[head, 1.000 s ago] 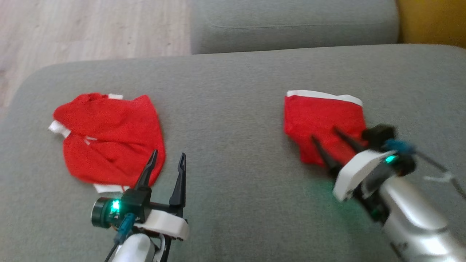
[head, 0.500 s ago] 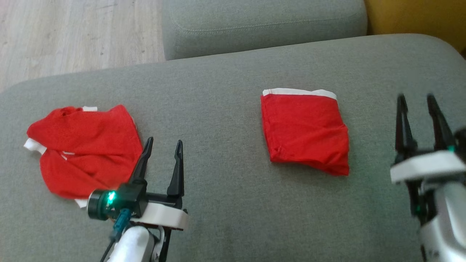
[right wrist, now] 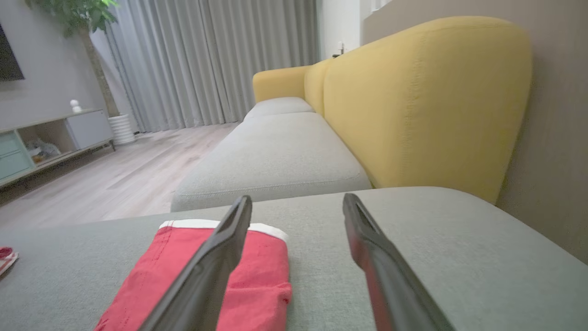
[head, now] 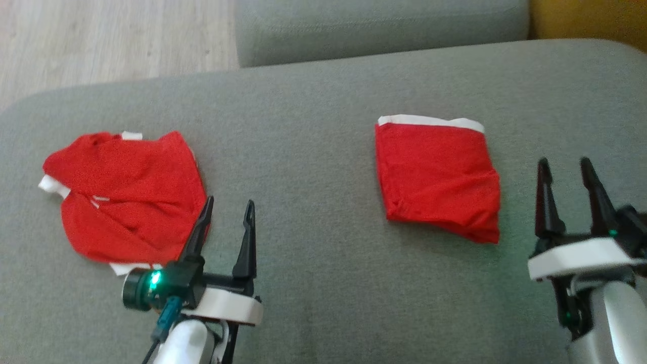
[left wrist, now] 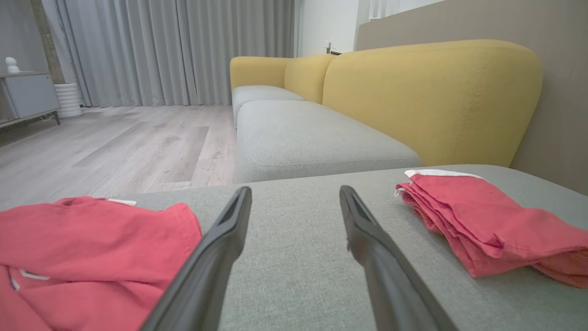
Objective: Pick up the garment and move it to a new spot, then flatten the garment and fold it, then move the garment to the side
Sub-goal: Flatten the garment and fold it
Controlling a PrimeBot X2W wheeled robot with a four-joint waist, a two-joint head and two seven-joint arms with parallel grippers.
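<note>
A folded red garment (head: 437,177) with a white band along its far edge lies flat on the right half of the grey sofa seat (head: 323,126). My right gripper (head: 564,162) stands open just to its right, apart from it and holding nothing. In the right wrist view the folded garment (right wrist: 161,271) lies left of and under the left finger of the open right gripper (right wrist: 297,197). A crumpled red garment (head: 126,197) lies at the left. My left gripper (head: 230,201) is open beside its right edge. In the left wrist view the open left gripper (left wrist: 295,189) points between the crumpled garment (left wrist: 92,239) and the folded one (left wrist: 482,220).
A second grey seat cushion (head: 379,25) adjoins the far side. The yellow backrest (right wrist: 413,101) rises at the right. Wooden floor (head: 101,40) lies beyond the seat's rounded left edge. Bare grey fabric spans the gap between the two garments.
My right gripper has drawn back off the folded garment to its right side, fingers open. The head camera has shifted a little. The left gripper and both garments stay put.
</note>
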